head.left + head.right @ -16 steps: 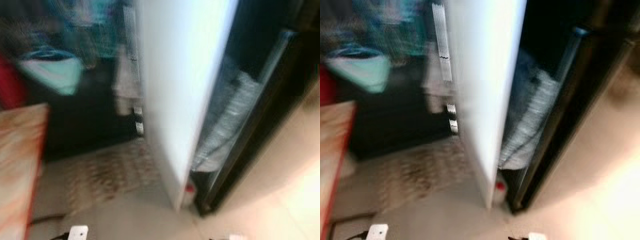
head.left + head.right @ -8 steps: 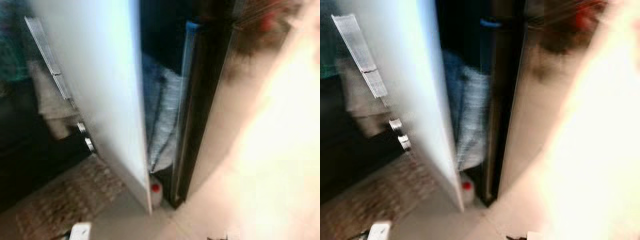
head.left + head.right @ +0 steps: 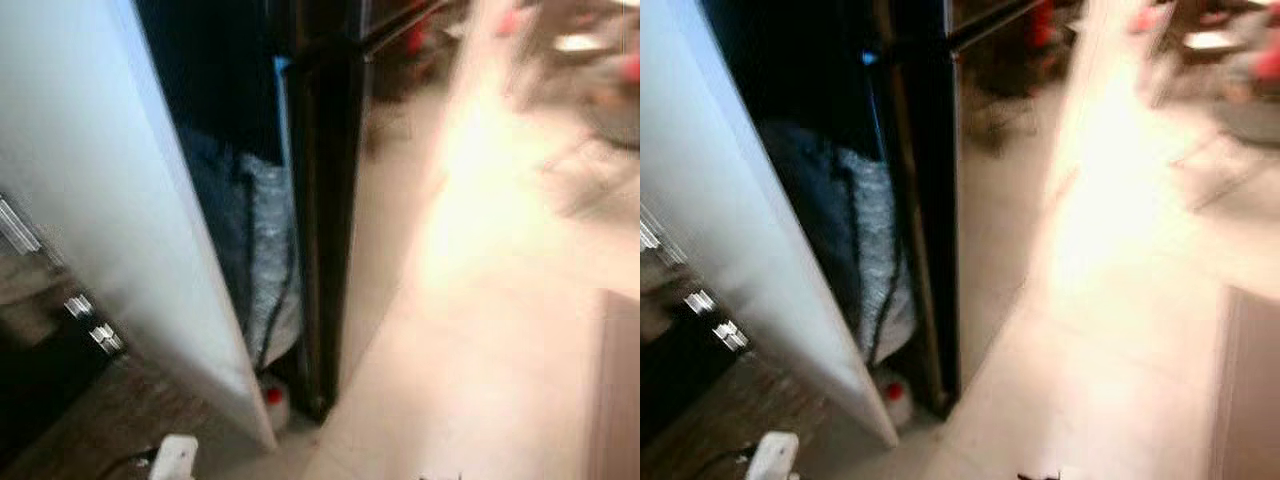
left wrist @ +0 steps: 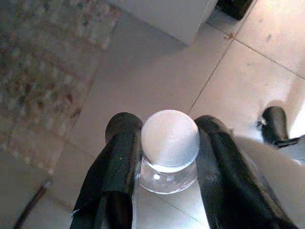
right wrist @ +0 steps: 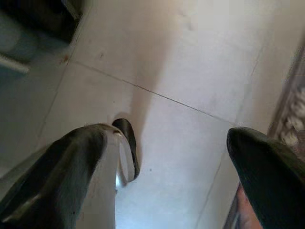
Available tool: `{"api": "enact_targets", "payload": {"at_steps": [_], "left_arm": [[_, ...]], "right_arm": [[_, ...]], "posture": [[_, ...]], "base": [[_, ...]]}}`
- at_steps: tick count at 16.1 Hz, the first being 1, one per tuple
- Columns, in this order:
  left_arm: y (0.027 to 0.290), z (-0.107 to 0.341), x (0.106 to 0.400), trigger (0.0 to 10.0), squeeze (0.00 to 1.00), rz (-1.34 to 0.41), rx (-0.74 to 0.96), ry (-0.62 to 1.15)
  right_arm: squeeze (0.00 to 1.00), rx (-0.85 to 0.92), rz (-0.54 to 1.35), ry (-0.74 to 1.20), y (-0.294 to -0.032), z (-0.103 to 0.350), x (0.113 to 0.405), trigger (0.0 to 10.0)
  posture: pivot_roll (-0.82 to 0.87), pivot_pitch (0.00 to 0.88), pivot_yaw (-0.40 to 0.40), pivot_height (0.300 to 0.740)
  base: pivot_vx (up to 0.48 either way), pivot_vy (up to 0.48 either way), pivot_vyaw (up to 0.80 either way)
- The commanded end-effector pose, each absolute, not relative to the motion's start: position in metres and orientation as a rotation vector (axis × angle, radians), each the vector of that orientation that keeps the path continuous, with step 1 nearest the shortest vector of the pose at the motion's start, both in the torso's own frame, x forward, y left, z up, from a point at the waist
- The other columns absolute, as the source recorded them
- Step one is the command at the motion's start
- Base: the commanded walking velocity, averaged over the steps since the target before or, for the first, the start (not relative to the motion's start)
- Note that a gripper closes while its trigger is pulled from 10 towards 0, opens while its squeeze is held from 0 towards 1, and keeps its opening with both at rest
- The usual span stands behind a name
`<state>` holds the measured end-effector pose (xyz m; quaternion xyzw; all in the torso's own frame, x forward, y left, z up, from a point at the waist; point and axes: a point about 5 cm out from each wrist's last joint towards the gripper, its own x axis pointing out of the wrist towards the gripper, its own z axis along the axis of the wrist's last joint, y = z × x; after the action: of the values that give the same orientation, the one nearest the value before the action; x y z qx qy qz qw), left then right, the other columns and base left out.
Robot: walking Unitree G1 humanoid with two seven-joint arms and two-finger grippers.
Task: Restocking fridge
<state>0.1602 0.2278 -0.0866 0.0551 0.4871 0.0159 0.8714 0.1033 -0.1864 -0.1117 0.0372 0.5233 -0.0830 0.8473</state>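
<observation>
Left gripper (image 4: 169,157) jaws are clamped on a clear plastic bottle with white ribbed cap (image 4: 170,141), carried low over the pale tiled floor (image 4: 267,52). Right gripper (image 5: 167,167) jaws gape, holding nothing. Risks: blurred head views suggest walking; the neck-only hold may slip, or the bottle could strike the white upright panel (image 3: 90,200)

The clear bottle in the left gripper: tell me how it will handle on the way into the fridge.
The bottle is pinched just under its ribbed white cap by the left gripper, so it probably hangs and may swing. Its clear, smooth wall could slip. Whether it is full, and so heavy, cannot be told.
</observation>
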Motion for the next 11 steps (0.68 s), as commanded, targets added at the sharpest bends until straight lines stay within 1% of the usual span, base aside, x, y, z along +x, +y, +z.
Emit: {"api": "enact_targets", "payload": {"at_steps": [1,3,6,7,11], "left_arm": [[0.2257,-0.0878,0.1591,10.0,0.0,0.029,0.115,1.029],[0.2255,-0.0878,0.1593,10.0,0.0,0.013,0.123,1.036],[0.2268,-0.0883,0.1574,10.0,0.0,0.038,0.102,1.038],[0.228,-0.0888,0.1558,10.0,0.0,0.059,0.086,1.041],[0.2294,-0.0893,0.1534,10.0,0.0,0.104,0.048,1.029]], "right_arm": [[0.0,0.08,-0.166,1.238,-0.1829,-0.1206,0.0691,10.0],[0.0,0.087,-0.179,1.223,-0.1831,-0.1202,0.0701,10.0],[0.0,0.101,-0.207,1.199,-0.1828,-0.1197,0.0703,10.0],[0.0,0.135,-0.246,1.185,-0.1819,-0.1197,0.0693,10.0],[0.0,0.135,-0.339,1.106,-0.1844,-0.1171,0.0709,10.0]], "posture": [[-0.1,0.0,0.053,0.74],[-0.11,0.0,0.054,0.74],[-0.11,0.0,0.063,0.74],[-0.11,0.0,0.072,0.74],[-0.13,0.0,0.09,0.74]], "base": [[0.0,0.0,-0.78],[0.0,0.0,-0.78],[0.0,0.0,0.0],[0.0,0.0,0.0],[0.0,0.0,0.0]]}}
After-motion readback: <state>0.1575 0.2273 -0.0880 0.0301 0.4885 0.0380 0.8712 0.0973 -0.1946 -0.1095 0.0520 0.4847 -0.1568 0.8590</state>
